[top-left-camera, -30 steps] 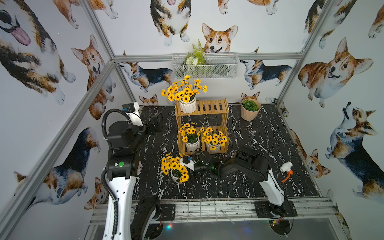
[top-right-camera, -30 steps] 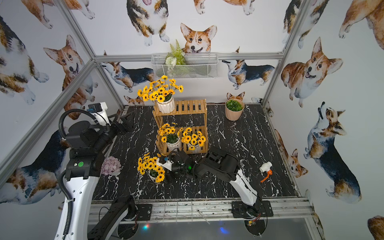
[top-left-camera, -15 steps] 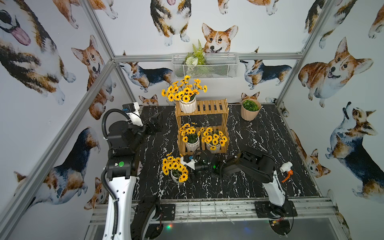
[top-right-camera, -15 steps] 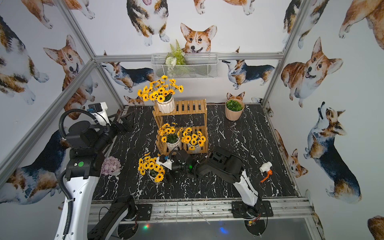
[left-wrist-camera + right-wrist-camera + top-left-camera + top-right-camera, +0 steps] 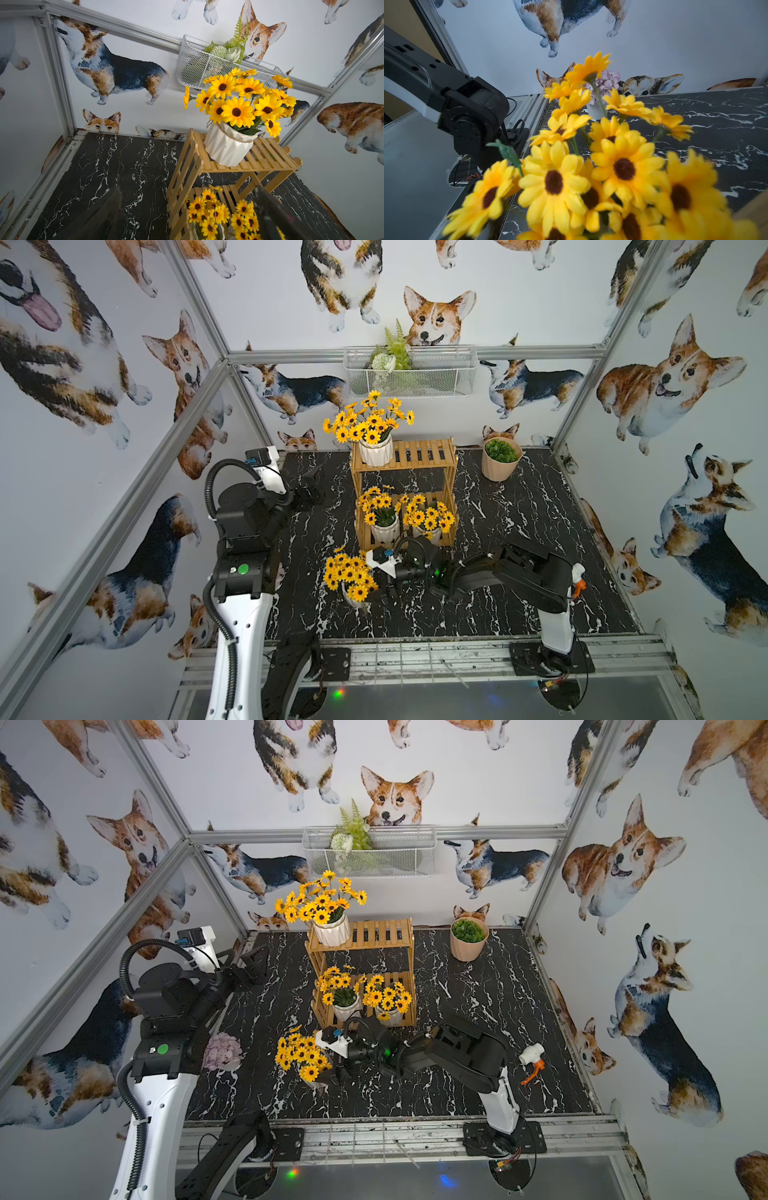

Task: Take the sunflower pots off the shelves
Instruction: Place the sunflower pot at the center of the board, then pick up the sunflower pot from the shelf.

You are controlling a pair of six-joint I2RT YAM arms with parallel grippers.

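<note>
A: Black marble tabletop (image 5: 519,531), corgi wallpaper (image 5: 436,315) on every wall. Where are the sunflower pots?

B: One sunflower pot (image 5: 375,450) stands on the top shelf of the wooden rack (image 5: 419,454). Two more pots (image 5: 384,526) (image 5: 428,518) sit side by side on its lower shelf. The fourth pot (image 5: 348,578) is on the tabletop in front of the rack.

A: The claws?

B: The right gripper (image 5: 386,593) is spread wide just beside that fourth pot. The left gripper (image 5: 311,489) is spread too and empty, to the rack's left.
</note>
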